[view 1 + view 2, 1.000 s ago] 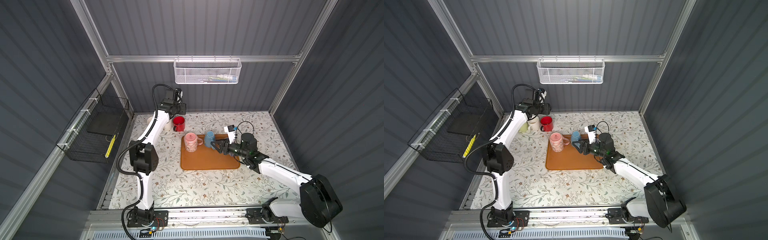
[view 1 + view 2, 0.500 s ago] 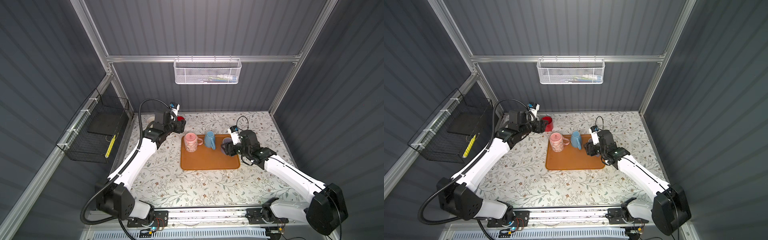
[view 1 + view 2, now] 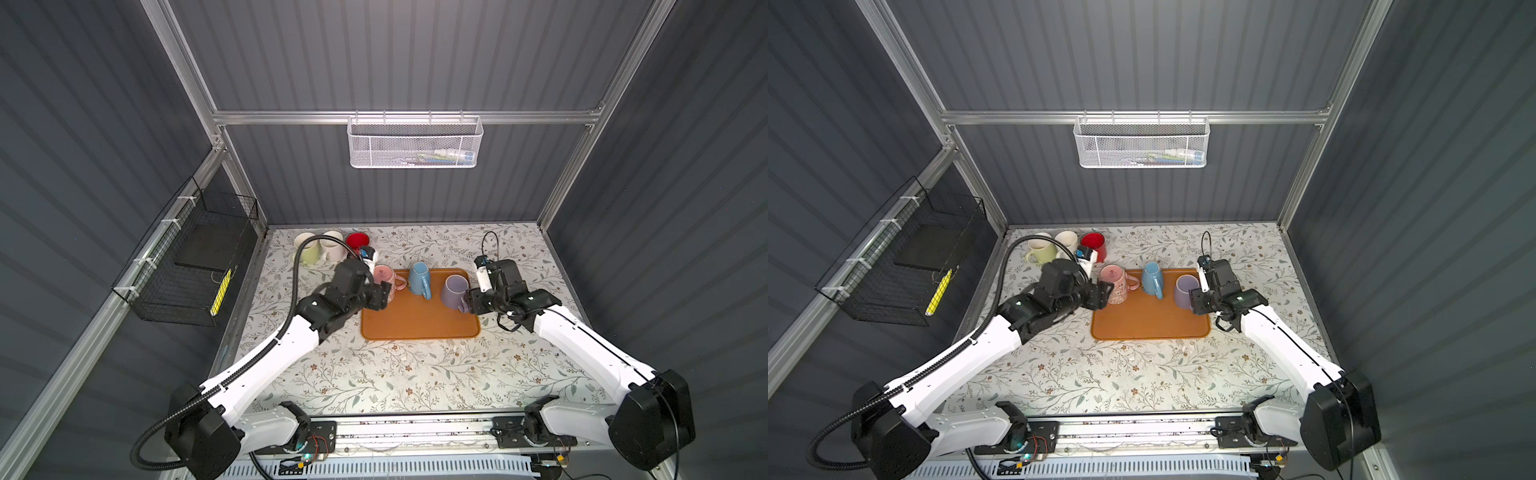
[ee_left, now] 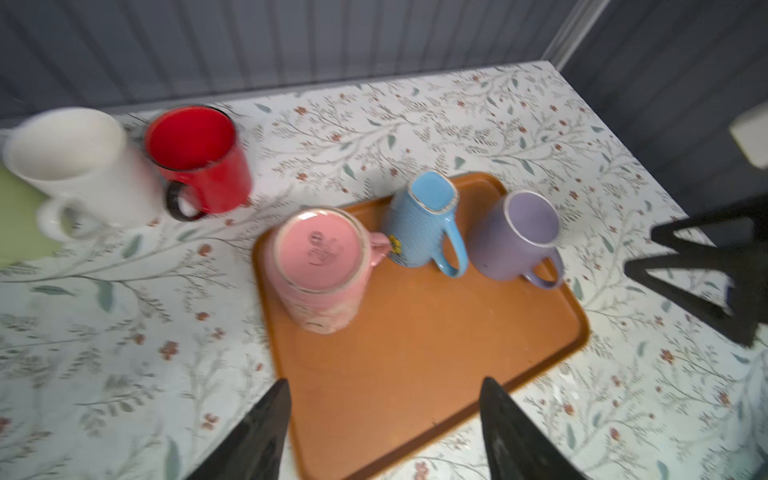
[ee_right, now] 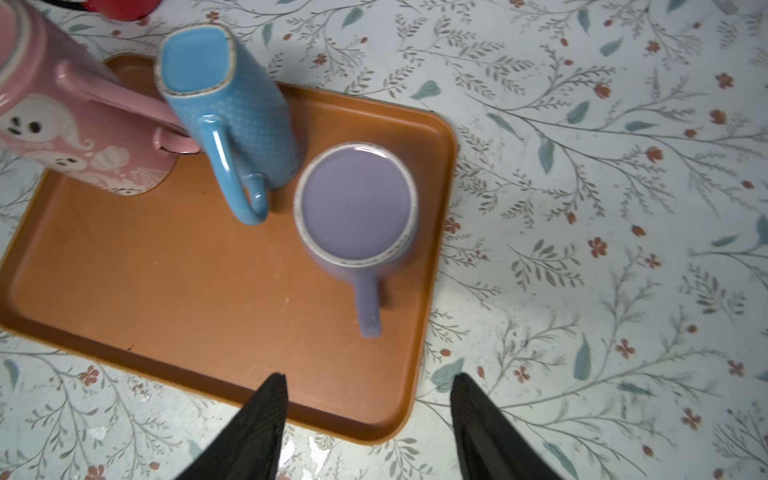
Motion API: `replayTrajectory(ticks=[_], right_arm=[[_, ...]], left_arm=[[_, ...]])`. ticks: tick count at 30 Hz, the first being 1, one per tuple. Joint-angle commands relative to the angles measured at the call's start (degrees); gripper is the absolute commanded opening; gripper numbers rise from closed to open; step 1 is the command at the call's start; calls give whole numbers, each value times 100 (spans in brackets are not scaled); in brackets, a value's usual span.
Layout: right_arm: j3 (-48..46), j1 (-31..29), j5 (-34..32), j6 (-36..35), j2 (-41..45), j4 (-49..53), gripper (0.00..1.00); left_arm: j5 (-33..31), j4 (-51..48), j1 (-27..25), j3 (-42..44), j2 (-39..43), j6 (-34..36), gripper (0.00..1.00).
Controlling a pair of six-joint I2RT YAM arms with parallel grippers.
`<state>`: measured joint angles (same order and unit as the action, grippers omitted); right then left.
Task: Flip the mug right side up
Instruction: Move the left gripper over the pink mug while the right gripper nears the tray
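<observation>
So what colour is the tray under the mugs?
Orange-brown; the tray shows best in the right wrist view.

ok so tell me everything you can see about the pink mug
The pink mug looks like glossy ceramic, with a pale cartoon print on its side. It stands upside down, rim on the orange tray at the corner nearest the red mug, flat base up showing a stamped mark. Its handle points at the blue mug; whether they touch is unclear. The left gripper is open, short of it.
</observation>
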<state>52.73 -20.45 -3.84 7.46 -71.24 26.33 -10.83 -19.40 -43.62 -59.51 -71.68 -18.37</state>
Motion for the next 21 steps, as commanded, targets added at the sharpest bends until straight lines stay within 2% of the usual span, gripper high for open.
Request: replayTrajectory(ticks=[1,4,6,11,15,21], right_arm=[[19,334,156,268,208,12,65],[-80,495,376,351,377,-144,65],[-134,522,475,360,475,-206,65],[-292,559,613,300,561,-322,65],[-404,594,885,308,523,-581,65],[-112,573,1634,111,263,-540,65]], left_arm=[[-1058,106,-646,-111,-498,-1020,72],[-1688,-278,-1136,-653,-1248,-1607,72],[-1822,-571,-1277,-970,-1692,-1868,72],[-1962,-673,-1314,-1170,-2230,-2416,72],[-2283,-657,-1217,-1351,-2189,-2387,73],[-1474,-315,-524,-769,-1916,-2667,73]])
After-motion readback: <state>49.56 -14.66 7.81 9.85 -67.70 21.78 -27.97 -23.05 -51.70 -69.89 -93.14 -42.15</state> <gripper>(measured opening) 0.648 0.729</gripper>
